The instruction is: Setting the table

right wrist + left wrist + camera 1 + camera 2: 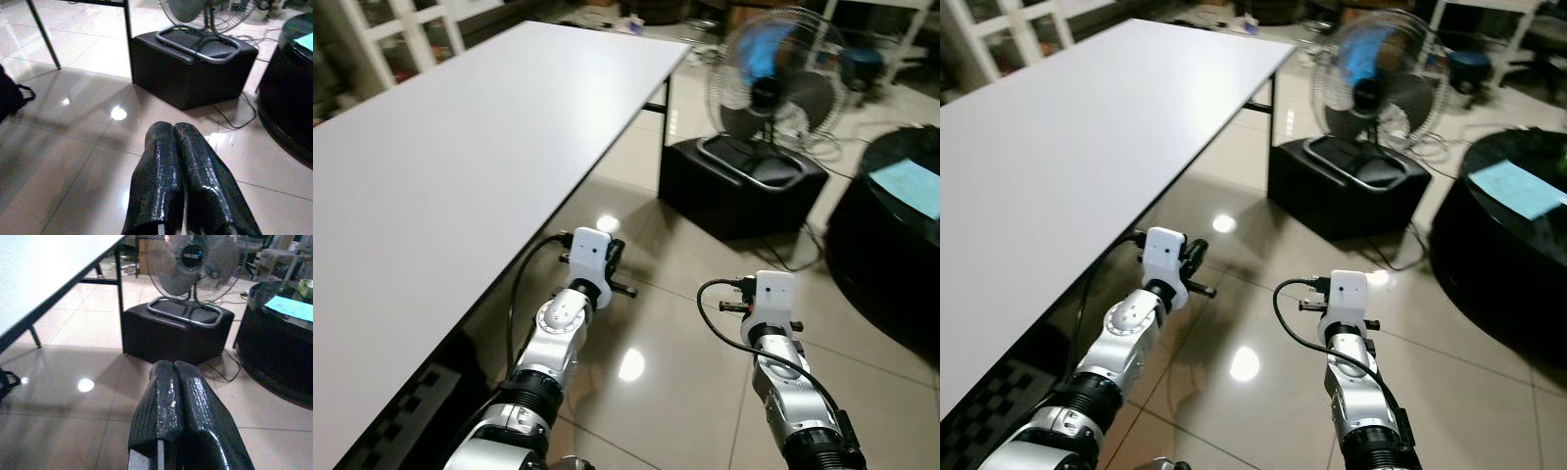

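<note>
A long white table [460,147] with a bare top stretches along my left side, its black legs [120,293] standing on the tiled floor. Both silver arms reach forward high over the floor, to the right of the table's edge. My left gripper [173,369] is shut with nothing between its black fingers, and it faces the fan. My right gripper [172,128] is also shut and holds nothing, hanging over the shiny tiles. The left wrist [590,257] sits close to the table's edge, and the right wrist [773,294] is farther right.
A standing fan [769,83] rests on a low black box [744,181] ahead. A round black table [896,225] with a blue paper [911,184] stands at the right. Cables [803,250] trail on the floor. A black bag [10,98] lies under the white table.
</note>
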You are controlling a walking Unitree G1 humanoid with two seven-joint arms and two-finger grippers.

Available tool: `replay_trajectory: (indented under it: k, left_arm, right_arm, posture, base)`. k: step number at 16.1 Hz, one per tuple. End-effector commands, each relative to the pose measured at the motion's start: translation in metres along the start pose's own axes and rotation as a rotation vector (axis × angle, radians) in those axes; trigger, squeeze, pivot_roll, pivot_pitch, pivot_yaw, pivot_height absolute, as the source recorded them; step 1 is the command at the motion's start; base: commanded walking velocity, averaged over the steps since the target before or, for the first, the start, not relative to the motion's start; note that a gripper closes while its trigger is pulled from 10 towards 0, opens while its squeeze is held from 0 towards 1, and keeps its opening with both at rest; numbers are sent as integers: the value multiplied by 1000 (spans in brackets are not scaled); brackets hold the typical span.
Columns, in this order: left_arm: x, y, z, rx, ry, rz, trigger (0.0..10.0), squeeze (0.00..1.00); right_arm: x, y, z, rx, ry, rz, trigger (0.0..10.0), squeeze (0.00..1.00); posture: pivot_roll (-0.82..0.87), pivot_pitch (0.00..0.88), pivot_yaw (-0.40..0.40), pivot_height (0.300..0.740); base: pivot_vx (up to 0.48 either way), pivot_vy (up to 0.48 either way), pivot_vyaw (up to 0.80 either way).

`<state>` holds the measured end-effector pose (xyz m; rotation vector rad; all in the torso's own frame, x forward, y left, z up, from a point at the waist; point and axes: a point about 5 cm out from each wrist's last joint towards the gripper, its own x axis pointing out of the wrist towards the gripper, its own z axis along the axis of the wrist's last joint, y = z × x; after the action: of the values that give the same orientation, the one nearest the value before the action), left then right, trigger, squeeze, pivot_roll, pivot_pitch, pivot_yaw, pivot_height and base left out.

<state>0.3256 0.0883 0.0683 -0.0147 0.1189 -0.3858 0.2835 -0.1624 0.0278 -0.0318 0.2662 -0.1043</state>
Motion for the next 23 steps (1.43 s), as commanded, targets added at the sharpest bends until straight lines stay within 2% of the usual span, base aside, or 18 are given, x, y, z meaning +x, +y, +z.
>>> replay_trajectory:
  k: [1, 7, 9, 23]
  left_arm:
    - [0, 1, -1, 6, 3, 4, 10000, 0]
    - [-1, 0, -1, 2, 4, 4, 10000, 0]
    - [0, 0, -1, 0, 4, 4, 10000, 0]
    - [-2, 2, -2, 8, 9, 4, 10000, 0]
  right_arm:
    - [-1, 1, 0, 5, -4, 8, 10000, 0]
    - [-1, 1, -1, 22, 4, 2, 10000, 0]
    - [-1, 1, 2, 4, -20, 18, 10000, 0]
    - [0, 6, 3, 37, -32, 64, 10000, 0]
  posture:
    - [-93, 0, 42, 740]
    - [-93, 0, 39, 740]
    - [-94, 0, 39, 740]
    - [-85, 0, 45, 740]
  base:
    - [0, 0, 463]
    - [0, 0, 0]
    - [0, 0, 634]
    - [0, 0, 549]
